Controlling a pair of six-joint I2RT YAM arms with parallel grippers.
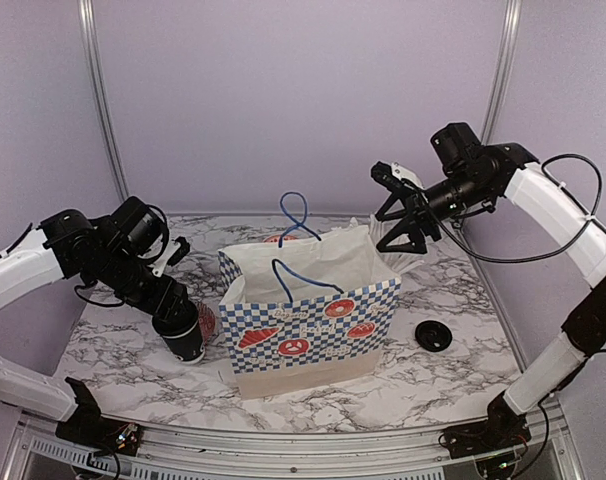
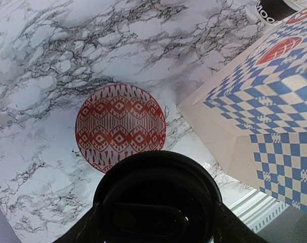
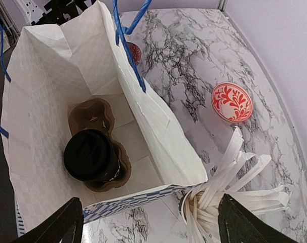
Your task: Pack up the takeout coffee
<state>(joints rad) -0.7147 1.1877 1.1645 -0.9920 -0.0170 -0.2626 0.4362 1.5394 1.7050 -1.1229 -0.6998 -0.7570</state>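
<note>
I have the left jaws clamped on a roughly upright lidded coffee cup (image 1: 188, 342) just left of the paper bag (image 1: 313, 335), with the carrier tray (image 3: 90, 115) free hole inside to its right, and the right jaws open, empty, above the bag

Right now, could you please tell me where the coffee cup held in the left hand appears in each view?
Top external: coffee cup at lower left, in the left hand, beside the blue-checked paper bag.
Left wrist: coffee cup at bottom centre, lid toward the camera.
Right wrist: not in it; the second cup sits inside the bag.
Shared landmark: the blue-checked paper bag.
</note>
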